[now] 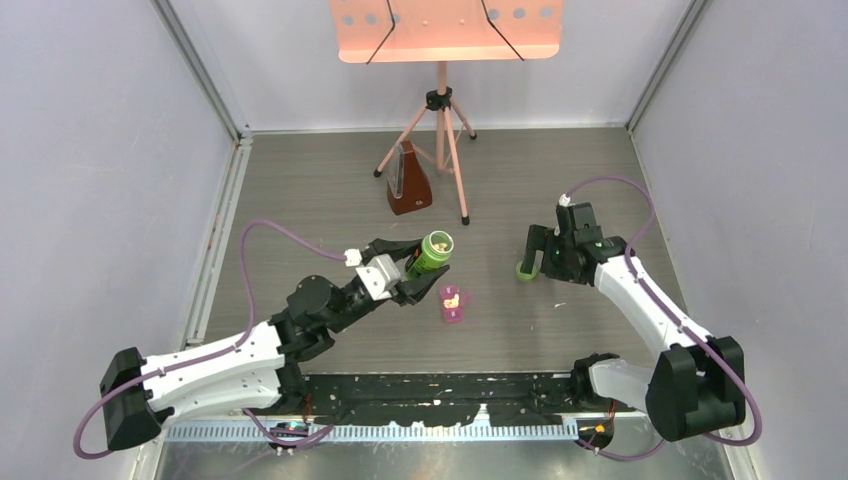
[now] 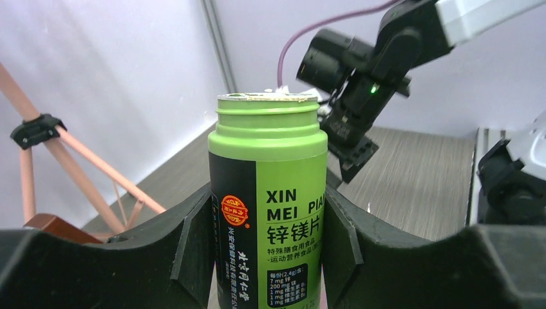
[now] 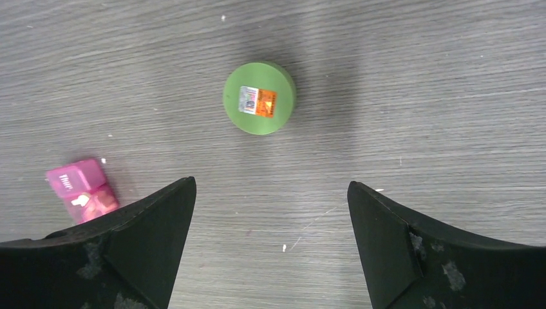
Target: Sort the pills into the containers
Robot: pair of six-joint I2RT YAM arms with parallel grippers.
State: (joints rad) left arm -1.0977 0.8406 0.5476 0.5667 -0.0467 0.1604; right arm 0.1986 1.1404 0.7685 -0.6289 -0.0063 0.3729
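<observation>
Left gripper (image 1: pixel 405 270) is clamped across the body of the green bottle (image 1: pixel 434 250). The cap is off and the mouth leans out towards the pink pill box (image 1: pixel 453 302), which sits on the table (image 1: pixel 300 200) just in front of it. Some pale yellow pills (image 1: pixel 452 298) look to be in the box already; it's too small in the top view to tell which compartment or which lids are up.

Risks, nearest first:
- Pinch is on a smooth round body. If the bottle twists in the fingers mid-tilt, the mouth swings off the box.
- Open mouth, tiny compartments. Too much tilt dumps a heap, and pills spill into the wrong cell or onto the table and roll.
- The box is light and unanchored. Any touch from the bottle rim or a finger shoves or tips it, spilling what's inside.
- Right gripper (image 3: pixel 270 185) is spread wide and empty, hovering over the green cap (image 3: pixel 259 98), which lies flat on the table with clear air around it. The box (image 3: pixel 82 191) is just beside its left finger in the wrist view, so a sweep that way would clip it.
- Metronome (image 1: pixel 408 185) and tripod stand (image 1: pixel 440 120) are well behind, no concern.
</observation>
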